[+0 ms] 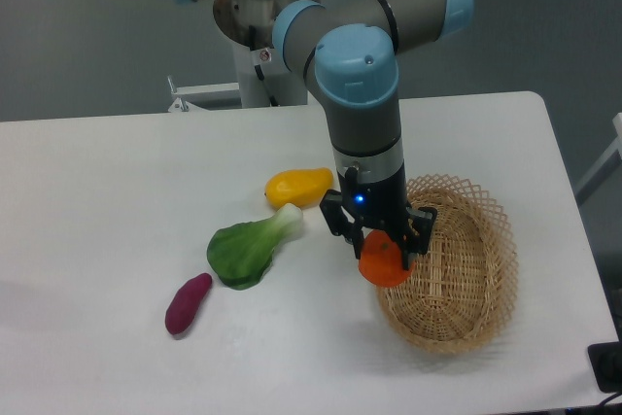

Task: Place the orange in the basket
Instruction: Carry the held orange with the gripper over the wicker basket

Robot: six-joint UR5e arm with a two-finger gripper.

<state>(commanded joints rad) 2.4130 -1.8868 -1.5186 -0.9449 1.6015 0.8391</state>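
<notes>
My gripper [386, 252] is shut on the orange [385, 265], a small round orange-red fruit, and holds it high above the left rim of the basket [481, 289]. The basket is an oval tan wicker one with a lattice rim, at the right front of the table. The orange hangs over the basket's left edge, partly over the table. The fingers cover the top of the orange.
A yellow mango-shaped fruit [297, 186] lies left of the gripper. A green leafy vegetable [248, 249] lies further left, and a purple sweet potato [188, 303] lies near the front left. The arm's base [255, 7] stands behind the table.
</notes>
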